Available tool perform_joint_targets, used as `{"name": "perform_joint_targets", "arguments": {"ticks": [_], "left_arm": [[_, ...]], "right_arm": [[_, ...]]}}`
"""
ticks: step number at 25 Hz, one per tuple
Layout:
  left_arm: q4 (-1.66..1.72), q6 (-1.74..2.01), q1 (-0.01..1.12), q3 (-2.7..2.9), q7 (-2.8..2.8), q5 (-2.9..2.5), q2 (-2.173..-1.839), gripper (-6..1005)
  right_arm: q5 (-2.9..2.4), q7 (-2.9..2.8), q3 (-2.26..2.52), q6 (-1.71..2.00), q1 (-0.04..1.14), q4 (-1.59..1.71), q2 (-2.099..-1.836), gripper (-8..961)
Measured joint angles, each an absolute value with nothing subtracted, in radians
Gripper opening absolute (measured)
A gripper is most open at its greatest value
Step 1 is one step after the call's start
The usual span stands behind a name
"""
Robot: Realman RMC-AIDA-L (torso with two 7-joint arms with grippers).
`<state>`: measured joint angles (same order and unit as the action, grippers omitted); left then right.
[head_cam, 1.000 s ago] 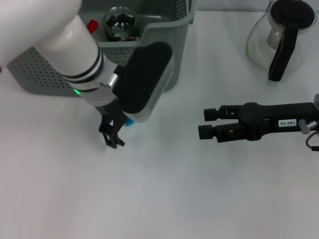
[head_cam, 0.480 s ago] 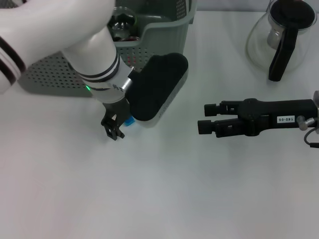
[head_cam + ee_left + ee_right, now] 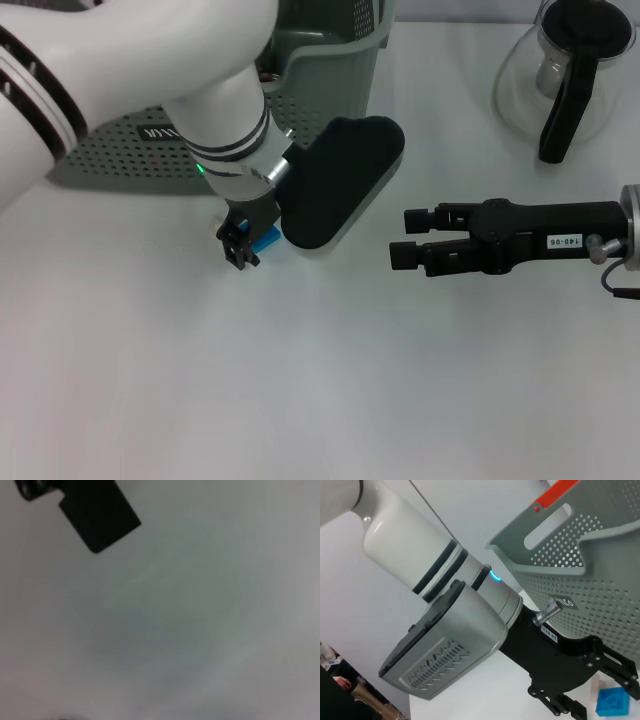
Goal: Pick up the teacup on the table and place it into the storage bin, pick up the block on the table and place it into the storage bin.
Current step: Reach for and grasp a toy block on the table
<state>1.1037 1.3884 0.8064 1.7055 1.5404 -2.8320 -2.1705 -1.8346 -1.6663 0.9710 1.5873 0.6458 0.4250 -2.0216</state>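
One blue block point(image 3: 265, 240) sits on the table point(image 3: 320, 400) just before the storage bin point(image 3: 330, 80); left claw point(image 3: 240, 246) straddles it, jaws apart. Centre, then close squarely. Right claw point(image 3: 405, 240) waits open mid-table.

Left gripper point(image 3: 240, 243): shifted from open table toward the storage bin point(image 3: 120, 160), now directly at the blue block point(image 3: 266, 239), its fingers about it. Left arm swung further across the bin, hiding its contents and exposing the black label. Right gripper point(image 3: 412, 237): crept slightly leftward.
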Motion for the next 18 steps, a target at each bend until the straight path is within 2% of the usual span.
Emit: {"name": "perform_joint_targets", "arguments": {"ticks": [18], "left_arm": [[1.045,1.352,0.84,1.74,1.54,-2.855,-2.172,783]], "right_arm": [[-1.835,-1.649,0.958,1.568,0.644,0.425,-2.03,940]]}}
